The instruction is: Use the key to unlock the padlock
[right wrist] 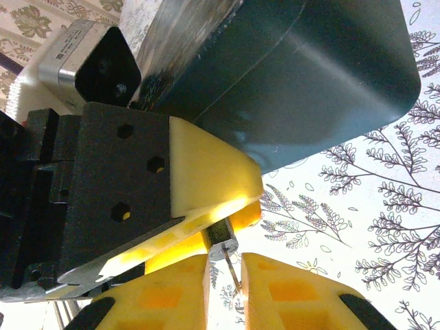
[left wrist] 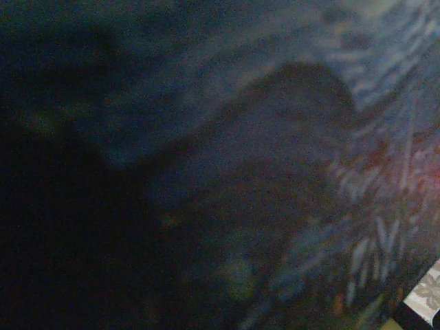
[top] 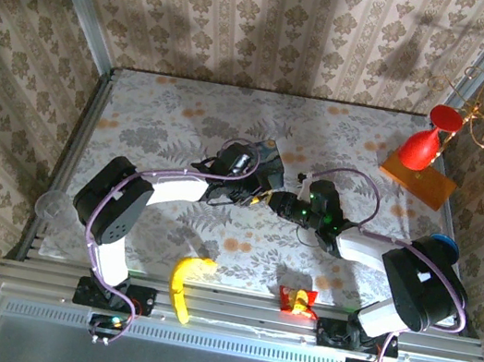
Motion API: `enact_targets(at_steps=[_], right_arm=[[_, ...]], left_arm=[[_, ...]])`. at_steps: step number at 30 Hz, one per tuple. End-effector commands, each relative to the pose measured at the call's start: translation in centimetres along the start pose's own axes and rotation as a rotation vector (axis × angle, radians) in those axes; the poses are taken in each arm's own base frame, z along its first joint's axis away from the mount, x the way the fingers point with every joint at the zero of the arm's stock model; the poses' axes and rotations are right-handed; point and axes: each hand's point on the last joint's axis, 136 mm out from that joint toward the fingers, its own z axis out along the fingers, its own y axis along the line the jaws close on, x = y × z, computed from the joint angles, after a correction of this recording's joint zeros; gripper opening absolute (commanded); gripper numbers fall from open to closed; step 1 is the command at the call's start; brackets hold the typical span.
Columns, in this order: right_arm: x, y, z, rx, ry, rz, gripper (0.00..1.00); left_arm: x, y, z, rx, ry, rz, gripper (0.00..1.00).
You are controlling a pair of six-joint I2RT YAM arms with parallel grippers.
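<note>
In the top view, the left gripper (top: 257,191) and the right gripper (top: 288,206) are seen tip to tip over the middle of the table (top: 159,120); the lock is too small to be made out there. A banana (top: 185,285) and a red-and-yellow packet (top: 296,299) lie at the near edge, and a red goblet (top: 424,146) stands at the far right. All are well apart from the work, so neither arm is judged to be hindered by them.

At the left wrist, the blue tin box (left wrist: 227,158) is pressed close to the lens, dark and blurred.

At the right wrist, the padlock (right wrist: 221,238) is seen as a small silvery barrel, apparently pinched in the left gripper just under the tin box. The key (right wrist: 233,273), a thin blade, appears between the right gripper's parted fingers, its tip touching the padlock. Seating and turning is judged the step in hand. The blade is best kept in line with the barrel, pushed fully home, then twisted about its own axis. Crowded fingertips are the chief hindrance.
</note>
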Motion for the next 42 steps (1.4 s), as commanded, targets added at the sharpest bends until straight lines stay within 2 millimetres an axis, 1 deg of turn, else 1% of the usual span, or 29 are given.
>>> enact_targets(at_steps=[1,3,14,19,24,32,35,38,42], right_arm=[[0.5,-0.6,0.2,0.018,0.0,0.008,0.19],[0.6,-0.8,0.1,0.025,-0.001,0.01,0.21],[0.9,-0.7,0.6,0.016,0.016,0.012,0.21],[0.8,-0.2,0.9,-0.004,0.017,0.01,0.14],[0.5,0.1,0.9,-0.013,0.012,0.005,0.03],[-0.6,1.1,1.3,-0.036,-0.008,0.002,0.0],[-1.4,1.6,1.5,-0.083,-0.024,0.05,0.0],[-2.1,2.2,1.7,-0.154,-0.036,0.156,0.0],[-2.2,2.5,2.2,-0.222,-0.037,0.303,0.0]], left_arm=[[1.2,-0.1,-0.5,0.012,0.058,-0.052,0.0],[1.2,-0.2,-0.5,0.012,0.06,-0.051,0.0],[1.2,-0.4,-0.5,0.014,0.061,-0.048,0.0],[1.2,-0.3,-0.5,0.012,0.062,-0.049,0.0],[1.4,-0.5,-0.5,0.011,0.068,-0.042,0.0],[1.9,-0.2,-0.4,0.005,0.085,-0.033,0.0],[2.2,-0.4,-0.4,0.009,0.094,-0.016,0.0],[2.3,-0.6,-0.4,0.016,0.095,-0.007,0.0],[2.3,-1.0,-0.6,0.029,0.091,0.003,0.0]])
